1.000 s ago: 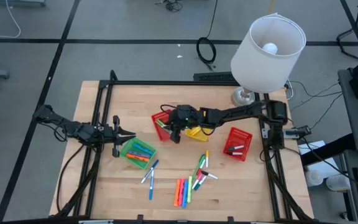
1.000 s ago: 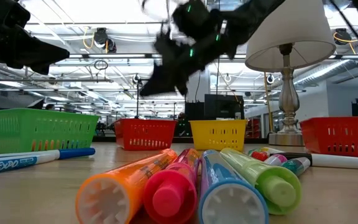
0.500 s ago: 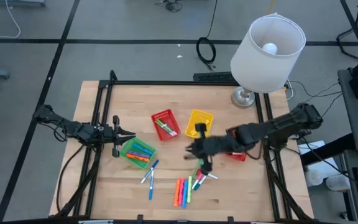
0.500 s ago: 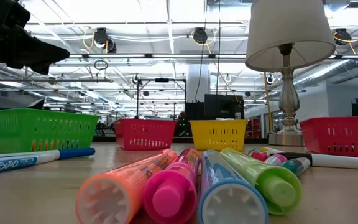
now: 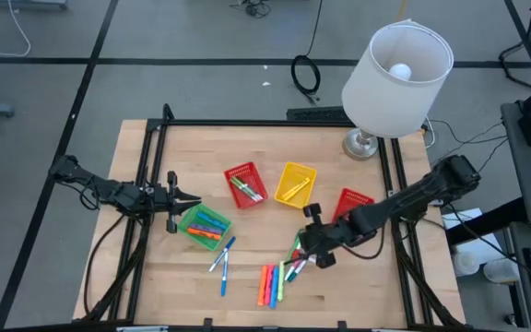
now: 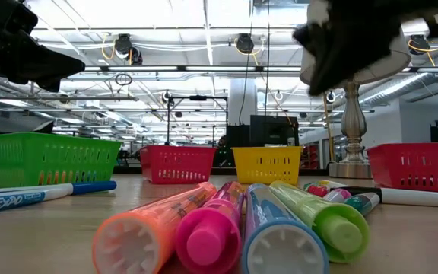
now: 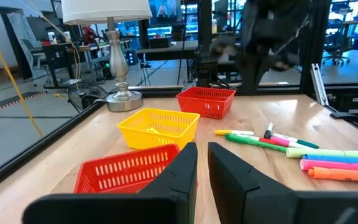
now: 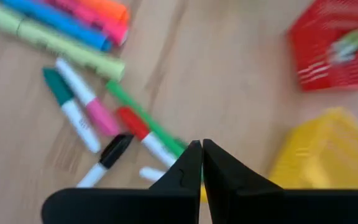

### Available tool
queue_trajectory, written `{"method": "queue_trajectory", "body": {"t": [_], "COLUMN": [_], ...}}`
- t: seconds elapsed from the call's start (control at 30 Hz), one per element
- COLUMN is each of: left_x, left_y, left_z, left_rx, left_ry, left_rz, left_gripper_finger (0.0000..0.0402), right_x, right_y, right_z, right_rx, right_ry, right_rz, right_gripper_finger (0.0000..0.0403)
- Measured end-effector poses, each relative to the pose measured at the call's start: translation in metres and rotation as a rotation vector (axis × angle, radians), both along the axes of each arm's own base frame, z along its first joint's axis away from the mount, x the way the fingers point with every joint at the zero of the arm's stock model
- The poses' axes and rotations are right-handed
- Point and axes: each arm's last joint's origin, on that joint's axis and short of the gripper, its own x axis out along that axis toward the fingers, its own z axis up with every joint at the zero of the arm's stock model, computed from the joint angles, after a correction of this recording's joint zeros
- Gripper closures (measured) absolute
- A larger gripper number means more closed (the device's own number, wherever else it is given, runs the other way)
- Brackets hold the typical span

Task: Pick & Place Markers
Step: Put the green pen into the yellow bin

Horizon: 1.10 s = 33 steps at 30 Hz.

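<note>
Two pincers show. We see the left pincer at the table's left edge, beside the green basket; it is slightly open. Markers lie loose near the front edge, others in the green and red baskets. Our right pincer hangs clenched, empty, over the loose markers, front of the yellow basket.
</note>
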Motion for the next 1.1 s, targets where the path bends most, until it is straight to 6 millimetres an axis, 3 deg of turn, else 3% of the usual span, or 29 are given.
{"method": "queue_trajectory", "body": {"t": [0.17, 0.4, 0.63, 0.83, 1.1], "left_x": [0.0, 0.0, 0.0, 0.0, 0.0], "left_y": [0.0, 0.0, 0.0, 0.0, 0.0], "left_z": [0.0, 0.0, 0.0, 0.0, -0.001], "left_rx": [0.014, 0.016, 0.016, 0.017, 0.02], "left_ry": [0.001, 0.001, 0.002, 0.002, 0.009], "left_rz": [-0.001, 0.0, 0.0, 0.0, 0.0], "left_gripper_finger": [0.0353, 0.0353, 0.0353, 0.0353, 0.0353], "right_x": [0.001, 0.004, 0.019, 0.029, 0.03], "right_y": [-0.012, -0.017, -0.017, -0.015, -0.015], "right_z": [-0.025, -0.03, -0.046, -0.066, -0.062], "right_rx": [0.1, 0.066, 0.048, -0.014, -0.04], "right_ry": [-0.015, -0.076, -0.082, 0.051, 0.048], "right_rz": [0.038, 0.092, -0.034, -0.01, 0.082], "right_gripper_finger": [0.0383, 0.034, 0.0304, 0.0303, 0.0312]}}
